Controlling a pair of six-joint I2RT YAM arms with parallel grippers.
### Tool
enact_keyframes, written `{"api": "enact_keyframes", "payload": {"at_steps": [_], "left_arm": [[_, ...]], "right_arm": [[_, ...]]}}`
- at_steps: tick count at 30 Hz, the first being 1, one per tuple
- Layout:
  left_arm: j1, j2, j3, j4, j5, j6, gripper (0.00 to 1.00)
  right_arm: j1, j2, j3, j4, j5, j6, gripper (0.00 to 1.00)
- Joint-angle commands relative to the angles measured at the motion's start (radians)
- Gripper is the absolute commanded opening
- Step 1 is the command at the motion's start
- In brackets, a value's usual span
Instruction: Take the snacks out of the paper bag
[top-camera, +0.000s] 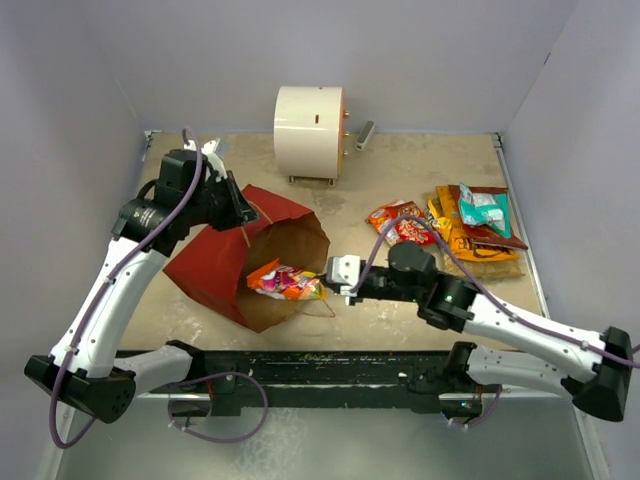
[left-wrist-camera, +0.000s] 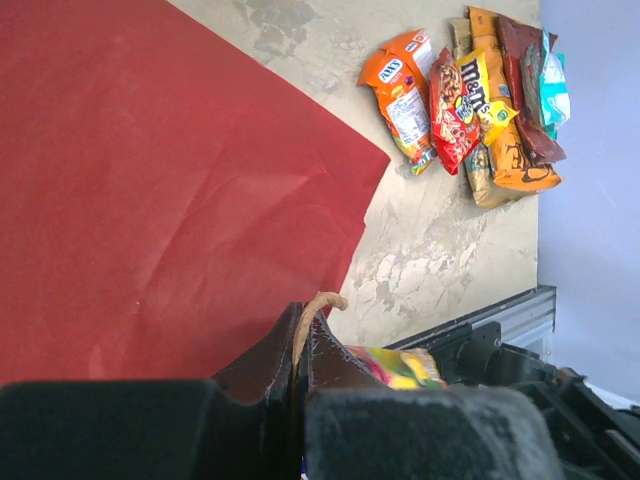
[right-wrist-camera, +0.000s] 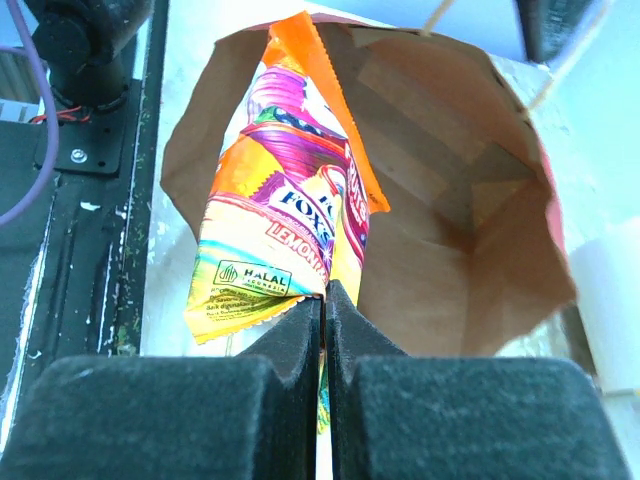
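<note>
The paper bag (top-camera: 210, 265) lies on its side, red outside, its brown mouth (right-wrist-camera: 450, 240) facing my right arm. My left gripper (top-camera: 243, 212) is shut on the bag's twine handle (left-wrist-camera: 315, 305) at the upper rim, above the red paper (left-wrist-camera: 170, 180). At the mouth, my right gripper (top-camera: 328, 283) is shut on the lower edge of a colourful yellow-orange candy packet (right-wrist-camera: 285, 220), which lies half out of the bag (top-camera: 285, 282). Several other snacks (top-camera: 470, 225) sit in a pile on the table at the right (left-wrist-camera: 470, 100). The bag's depth behind the packet looks empty.
A white cylinder (top-camera: 310, 128) stands at the back centre. Grey walls close in the table on three sides. A black rail (top-camera: 320, 365) runs along the near edge by the arm bases.
</note>
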Motion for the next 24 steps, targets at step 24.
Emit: {"api": "enact_keyframes", "payload": {"at_steps": [24], "left_arm": [[0.004, 0.034, 0.113, -0.080, -0.205, 0.071, 0.00]], "right_arm": [[-0.558, -0.085, 0.135, -0.109, 0.428, -0.122, 0.00]]}}
